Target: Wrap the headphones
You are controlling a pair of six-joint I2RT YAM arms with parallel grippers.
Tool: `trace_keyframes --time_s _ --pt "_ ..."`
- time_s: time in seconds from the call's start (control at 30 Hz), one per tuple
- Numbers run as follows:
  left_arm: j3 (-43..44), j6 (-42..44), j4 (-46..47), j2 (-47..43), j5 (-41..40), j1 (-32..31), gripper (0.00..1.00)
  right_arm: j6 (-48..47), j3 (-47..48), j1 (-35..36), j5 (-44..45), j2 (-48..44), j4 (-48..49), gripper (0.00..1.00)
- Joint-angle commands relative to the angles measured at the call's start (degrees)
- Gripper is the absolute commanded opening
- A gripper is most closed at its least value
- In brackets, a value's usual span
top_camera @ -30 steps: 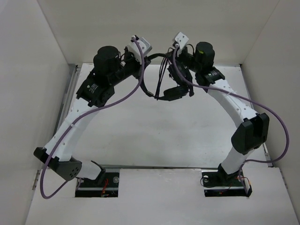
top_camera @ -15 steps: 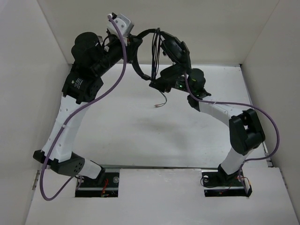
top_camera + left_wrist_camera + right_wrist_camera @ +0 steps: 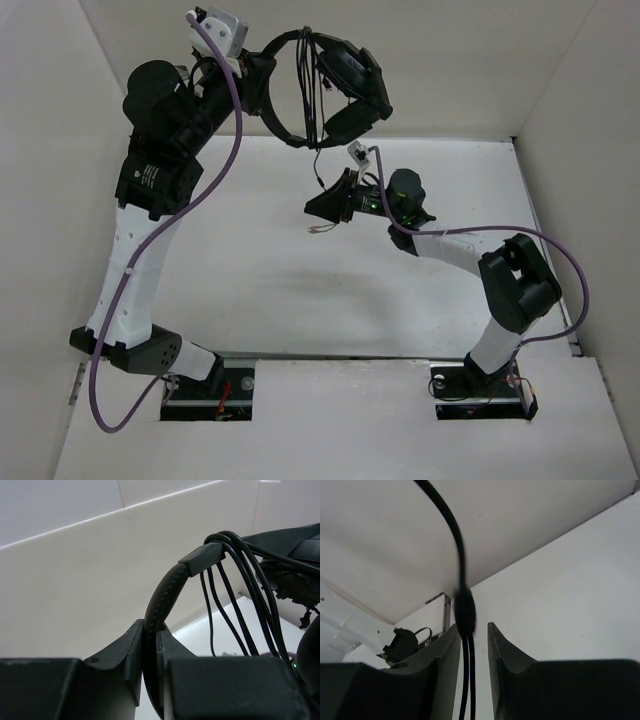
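My left gripper [image 3: 262,78] is raised high at the back and shut on the thin band of the black headphones [image 3: 300,95]. The left wrist view shows its jaws clamped on the padded band [image 3: 167,587]. Several turns of the thin black cable [image 3: 314,95] hang over the band [image 3: 235,580]. The earcup [image 3: 352,72] sits to the right. The cable drops to my right gripper [image 3: 316,207], well above the table. In the right wrist view the cable [image 3: 455,535] and its splitter run between the narrowly parted fingers [image 3: 502,650], with a gap beside them. The plug end [image 3: 320,229] dangles below.
White walls enclose the table [image 3: 300,290] on the left, back and right. A metal rail [image 3: 150,190] runs along the left edge. Purple robot cables [image 3: 225,150] loop off both arms.
My left gripper has lifted the headphones up and to the left. My right gripper has dropped away from the headset toward the table, with the cable now running between its fingers.
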Motion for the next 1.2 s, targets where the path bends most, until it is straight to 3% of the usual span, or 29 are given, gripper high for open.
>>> trace_keyframes --time_s 0.0,0.07,0.17,0.2,0.4,0.53,0.67,1.17 --pt "2.38 -0.68 8.77 -1.64 -4.63 1.40 0.02 -2.66 -1.92 0.32 -1.37 -1.82 3.57 0.33" --pt "1.24 0.11 10.53 -1.90 -7.17 1.75 0.02 -3.81 -2.45 0.58 -1.98 -2.43 2.69 0.26" --pt "-0.35 1.61 12.90 -1.99 -10.78 2.10 0.02 -6.70 -2.28 1.54 -4.35 -3.14 0.58 0.02" --pt "-0.78 2.22 13.43 -1.99 -11.84 2.28 0.02 -7.67 -1.93 1.98 -4.97 -3.49 -0.56 0.00" --pt "-5.96 7.75 18.35 -2.08 -18.95 2.46 0.01 -19.34 3.51 4.79 -4.19 -6.04 -16.17 0.00" --pt "-10.62 12.15 22.48 -2.08 -23.96 1.84 0.01 -38.39 13.87 7.34 3.44 -6.91 -40.24 0.00" --pt "-13.44 16.28 25.12 -1.56 -26.34 1.75 0.02 -55.37 21.44 11.03 12.93 -8.41 -55.82 0.00" --pt "-22.31 19.98 26.36 -0.67 -28.37 2.20 0.02 -83.94 37.26 21.41 39.82 -9.64 -76.94 0.00"
